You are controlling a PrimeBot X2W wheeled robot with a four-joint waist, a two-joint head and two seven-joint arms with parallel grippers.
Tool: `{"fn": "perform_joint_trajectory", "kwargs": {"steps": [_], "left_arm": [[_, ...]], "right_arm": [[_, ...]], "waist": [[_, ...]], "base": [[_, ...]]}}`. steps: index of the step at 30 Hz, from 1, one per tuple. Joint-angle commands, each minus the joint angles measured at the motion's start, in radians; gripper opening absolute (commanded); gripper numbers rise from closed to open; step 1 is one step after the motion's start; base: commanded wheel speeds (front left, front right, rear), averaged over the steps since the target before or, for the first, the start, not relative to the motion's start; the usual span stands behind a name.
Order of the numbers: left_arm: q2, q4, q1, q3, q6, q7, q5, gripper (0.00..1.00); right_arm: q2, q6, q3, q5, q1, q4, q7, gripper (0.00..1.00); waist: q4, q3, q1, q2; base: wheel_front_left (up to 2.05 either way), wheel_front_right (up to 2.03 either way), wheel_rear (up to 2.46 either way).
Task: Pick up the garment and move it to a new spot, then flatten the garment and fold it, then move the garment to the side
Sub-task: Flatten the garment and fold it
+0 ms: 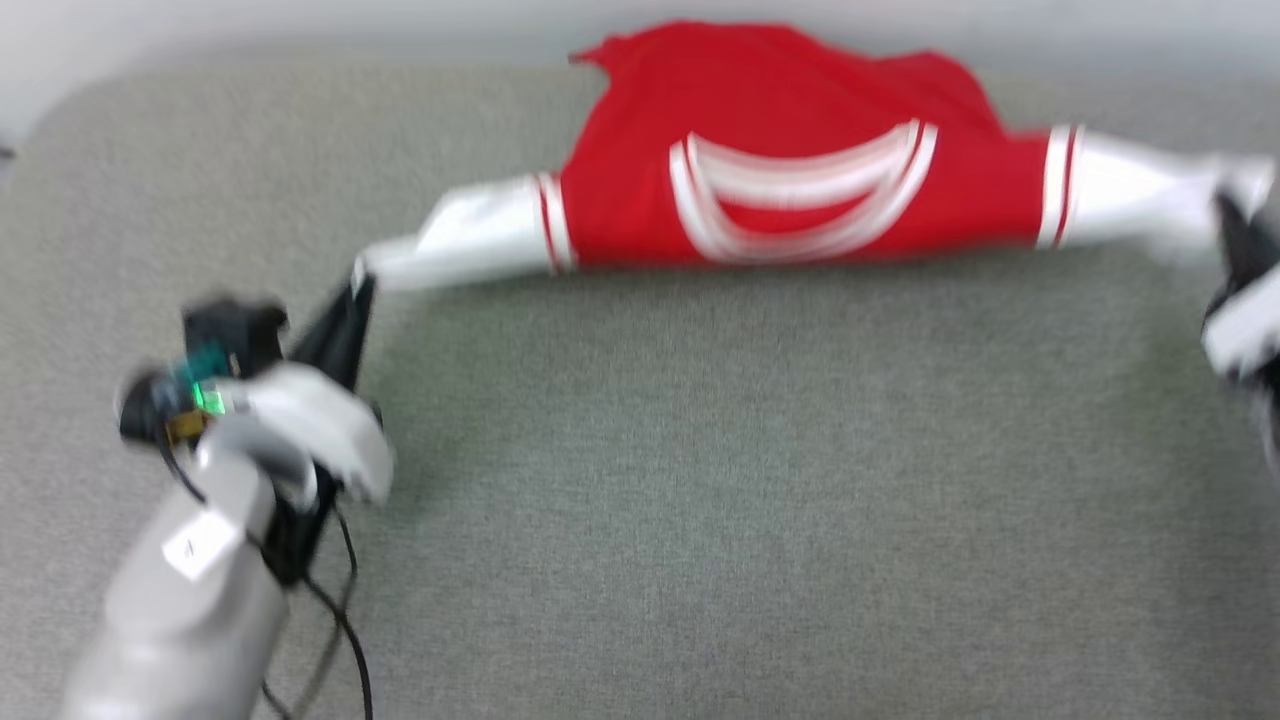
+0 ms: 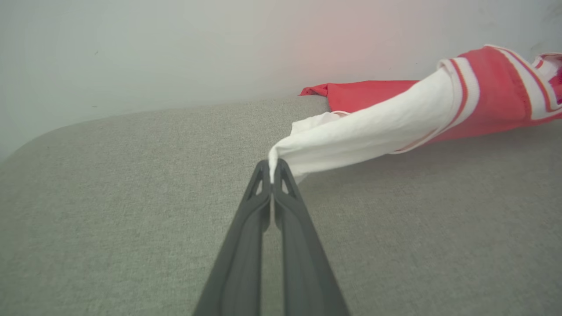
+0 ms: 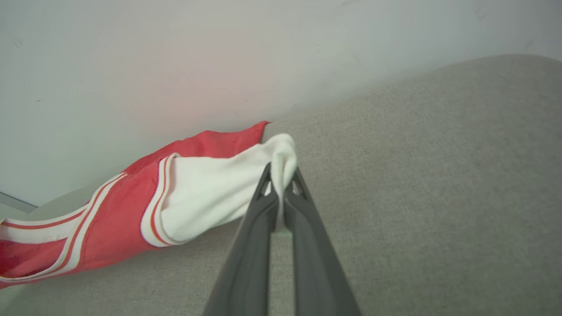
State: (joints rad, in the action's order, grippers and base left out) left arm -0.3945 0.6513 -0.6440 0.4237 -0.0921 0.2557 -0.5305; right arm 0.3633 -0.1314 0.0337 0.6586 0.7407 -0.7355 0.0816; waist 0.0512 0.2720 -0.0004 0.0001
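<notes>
Grey fabric covers the worktop [image 1: 700, 500]. At the left, the left jaws are pressed together on the tip of one white sleeve [image 1: 470, 235]. From there the shirt [image 1: 780, 110] stretches taut across the far side, collar toward the robot, red hem trailing by the wall [image 2: 175, 52]. At the right edge, the right jaws are clamped tight on the other sleeve [image 1: 1140, 190].

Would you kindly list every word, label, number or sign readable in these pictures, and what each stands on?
No text is readable here.
White label on the left forearm: a dark mark, too blurred to read.
The garment: striped collar and white sleeves in view, no lettering showing.
</notes>
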Motion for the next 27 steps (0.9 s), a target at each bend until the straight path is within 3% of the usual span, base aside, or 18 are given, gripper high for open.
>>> {"fn": "perform_joint_trajectory", "kwargs": {"steps": [1,17,27], "left_arm": [[0.003,-0.004,0.069,0.0,0.013,0.002,-0.013,0.0],[-0.02,-0.088,0.388,0.031,0.047,-0.05,-0.067,0.0],[-0.07,-0.21,0.551,0.041,0.059,-0.132,-0.112,0.0]], "right_arm": [[0.011,0.001,-0.002,0.031,-0.087,0.025,0.004,0.0],[0.078,0.002,-0.067,0.092,-0.469,0.151,0.011,0.0],[0.167,0.001,-0.136,0.142,-0.681,0.322,0.128,0.0]], "waist": [[0.0,-0.065,0.0004,-0.0001],[-0.012,-0.199,0.0004,-0.0001],[-0.017,-0.256,0.0004,-0.0001]], "base": [[0.0,0.0,0.0],[0.0,0.0,0.0],[0.0,0.0,0.0]]}}
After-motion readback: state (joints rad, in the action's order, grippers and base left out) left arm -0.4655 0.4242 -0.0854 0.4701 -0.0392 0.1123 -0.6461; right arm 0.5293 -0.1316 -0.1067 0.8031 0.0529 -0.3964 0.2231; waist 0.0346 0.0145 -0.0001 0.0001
